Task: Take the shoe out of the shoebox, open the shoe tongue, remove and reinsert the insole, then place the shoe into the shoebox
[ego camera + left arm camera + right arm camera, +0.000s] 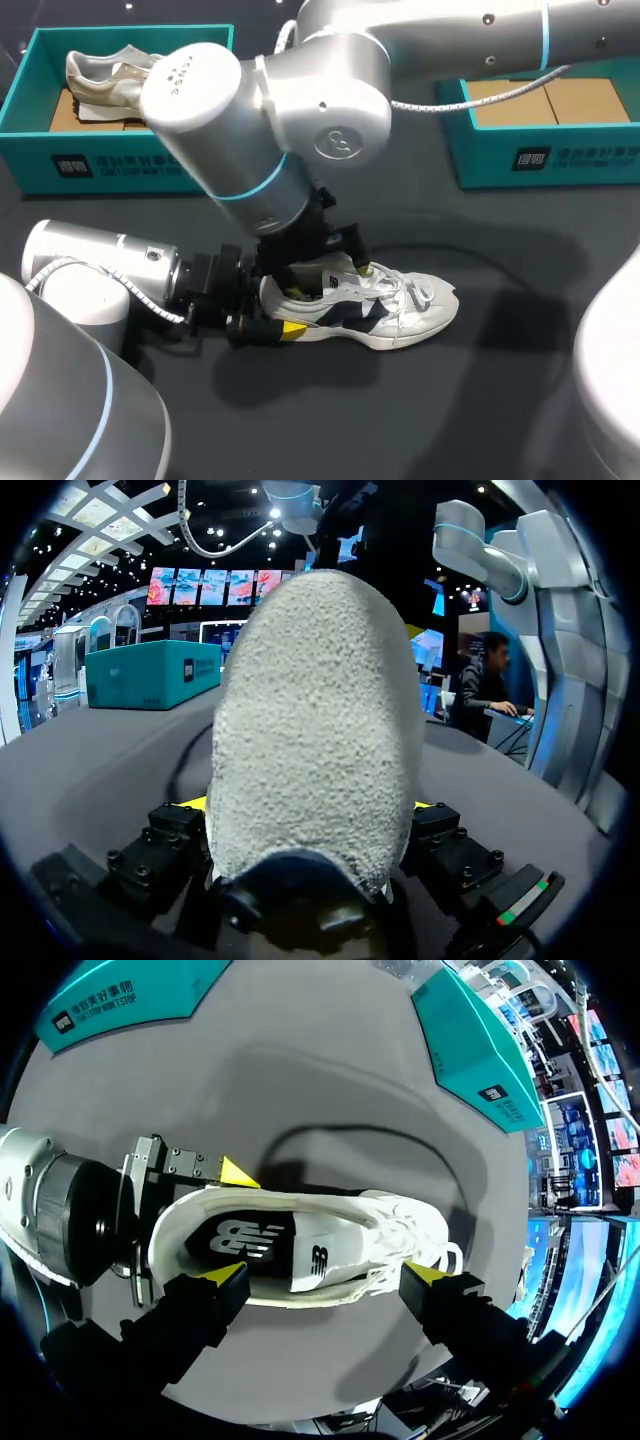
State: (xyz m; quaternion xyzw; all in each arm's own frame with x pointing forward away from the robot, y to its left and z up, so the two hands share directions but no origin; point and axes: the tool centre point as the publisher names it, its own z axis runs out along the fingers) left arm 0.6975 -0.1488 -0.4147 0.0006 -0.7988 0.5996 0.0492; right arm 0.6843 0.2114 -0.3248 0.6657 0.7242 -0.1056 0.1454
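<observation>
A white and navy shoe (385,305) lies upright on the dark table, toe to the right. My left gripper (272,307) comes in low from the left, shut on the heel, one yellow tip on each side. The left wrist view shows the grey heel (320,730) filling the space in the left gripper (310,805). My right gripper (322,272) hangs open just above the shoe's mouth. In the right wrist view the right gripper (326,1275) stands over the shoe (400,1222), one tip by the heel collar, one by the laces. The dark insole (240,1240) shows inside.
A teal shoebox (110,165) at the back left holds another pale shoe (105,80). A second teal shoebox (560,155) stands at the back right with only brown cardboard showing inside. My right arm's big elbow spans the space above the table's middle.
</observation>
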